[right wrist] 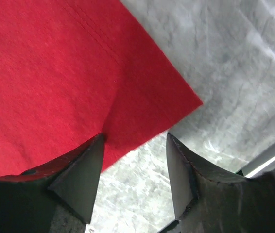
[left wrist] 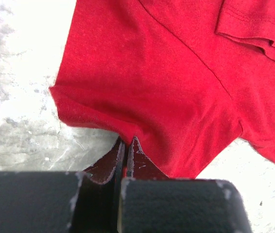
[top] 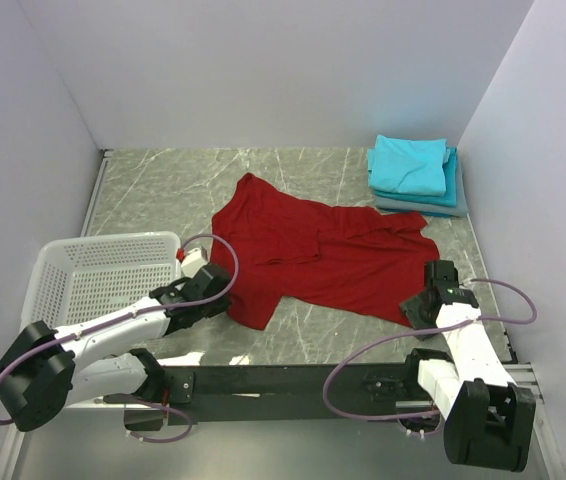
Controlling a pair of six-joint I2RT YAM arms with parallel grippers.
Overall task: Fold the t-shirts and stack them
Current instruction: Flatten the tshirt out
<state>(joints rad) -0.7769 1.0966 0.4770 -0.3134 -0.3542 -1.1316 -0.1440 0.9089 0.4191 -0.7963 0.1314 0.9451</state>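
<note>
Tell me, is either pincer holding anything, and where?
The left pincer pinches the red t-shirt by its near edge; the right pincer is open, holding nothing.

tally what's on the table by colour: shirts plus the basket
red t-shirt, spread out: 1
turquoise folded t-shirts: 2, going by the visible layers
grey-blue folded t-shirt, bottom of the stack: 1
white basket: 1
Total: 5
</note>
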